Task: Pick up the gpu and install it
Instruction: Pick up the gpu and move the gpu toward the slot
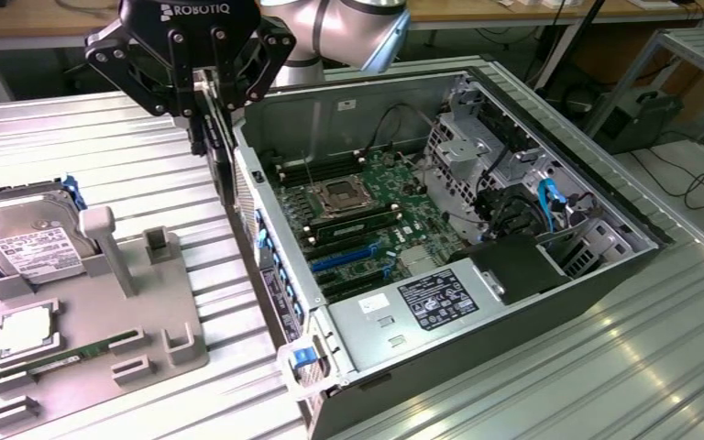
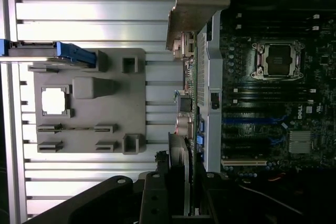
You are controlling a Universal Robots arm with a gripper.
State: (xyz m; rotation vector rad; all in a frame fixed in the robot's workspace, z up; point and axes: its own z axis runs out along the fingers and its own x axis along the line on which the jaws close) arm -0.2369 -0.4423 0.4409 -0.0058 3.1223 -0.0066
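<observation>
My gripper (image 1: 205, 108) is shut on the gpu (image 1: 217, 151), a thin dark card that hangs edge-on and upright from the fingers. The card hovers just outside the rear wall (image 1: 258, 220) of the open computer case, above the table. In the wrist view the gpu (image 2: 184, 148) runs edge-on away from my gripper (image 2: 184, 200), and its silvery bracket (image 2: 197, 3) is at the far end. It lines up along the case wall (image 2: 212, 77), beside the motherboard (image 2: 273, 93). The blue and black expansion slots (image 1: 346, 259) lie inside the case, lower than the card.
A grey fixture tray (image 1: 144, 321) sits on the exterior view's left, with a silver hard drive (image 1: 22, 240), a processor chip (image 1: 28, 328) and a green memory stick (image 1: 73, 356). The case holds a power supply (image 1: 438, 302), drive cages (image 1: 475, 156) and cables.
</observation>
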